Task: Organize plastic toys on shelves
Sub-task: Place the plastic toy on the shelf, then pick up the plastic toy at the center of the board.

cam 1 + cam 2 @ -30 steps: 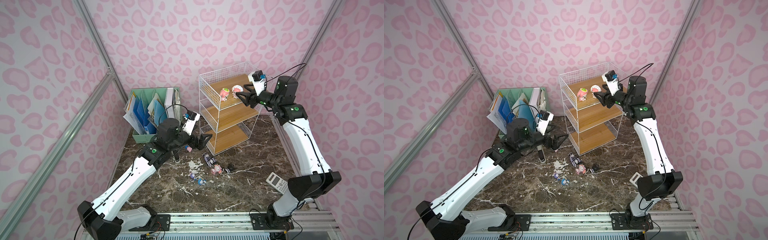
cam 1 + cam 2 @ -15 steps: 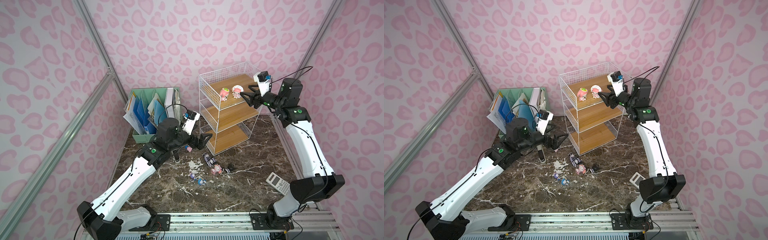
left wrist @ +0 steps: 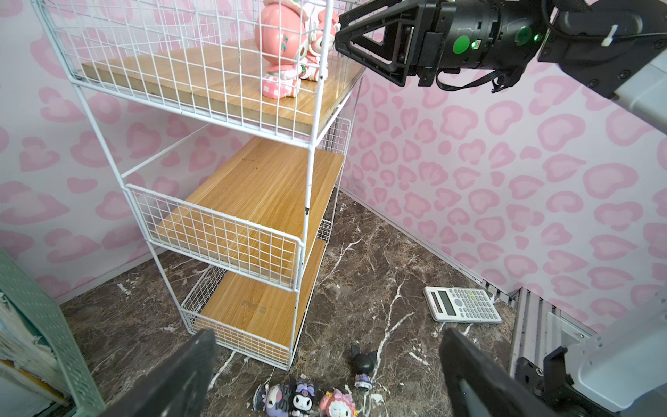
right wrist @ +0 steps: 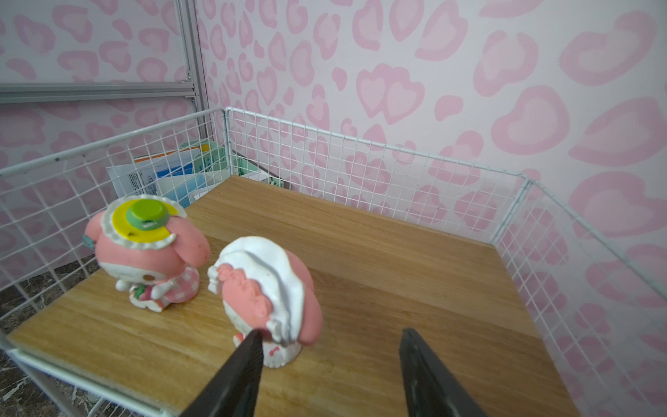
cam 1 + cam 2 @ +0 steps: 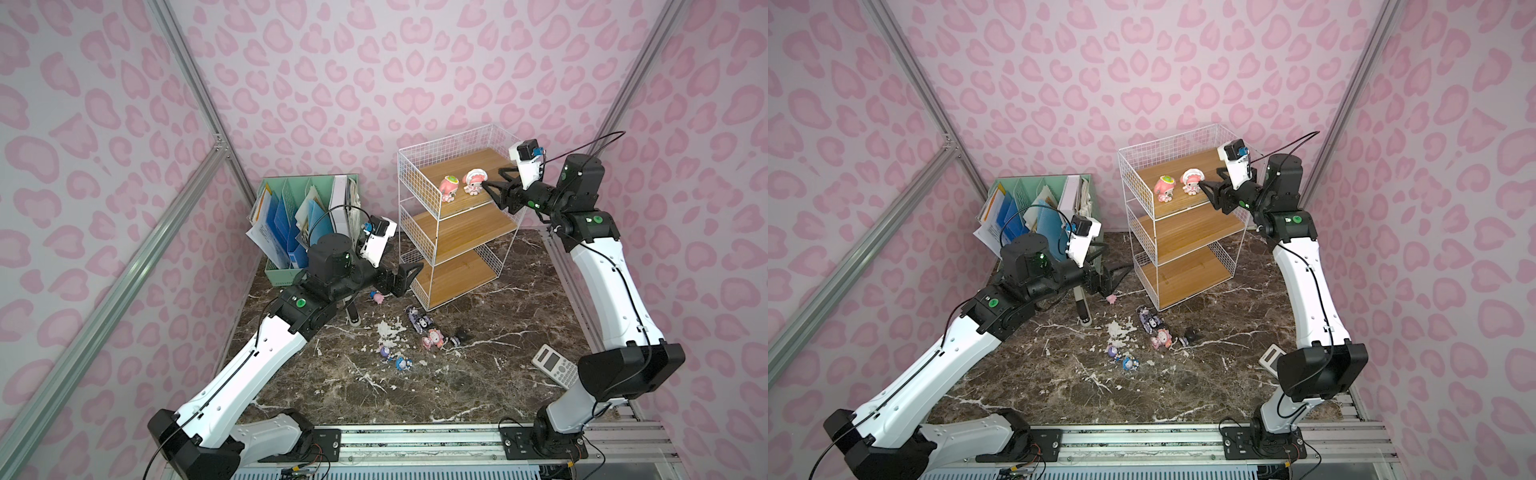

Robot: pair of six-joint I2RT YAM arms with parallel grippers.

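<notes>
The right gripper (image 5: pixel 493 178) has drawn back a little toward 3 o'clock in both top views, away from the white-bonneted pink figurine (image 5: pixel 473 183) on the top board of the wire-grid shelves (image 5: pixel 478 162). The right arm's wrist joint (image 5: pixel 582 174) has shifted the same way. Most of the retreat came early.

Left wrist view: the nearer pink figurine (image 3: pixel 279 47) was cut off at the head by the frame edge. The white-bonneted figurine (image 3: pixel 312 39) was largely hidden behind it and a post of the rack (image 3: pixel 223 231).

Right wrist view: the fingers (image 4: pixel 234 379) of the right gripper (image 4: pixel 332 331) were blurred and clipped. The white-bonneted figurine's base was partly covered by one.

In a top view the calculator (image 5: pixel 1271 356) was half hidden behind the right arm (image 5: pixel 1308 291). Faces of the tiny figures (image 5: pixel 1129 364) could not be made out.
</notes>
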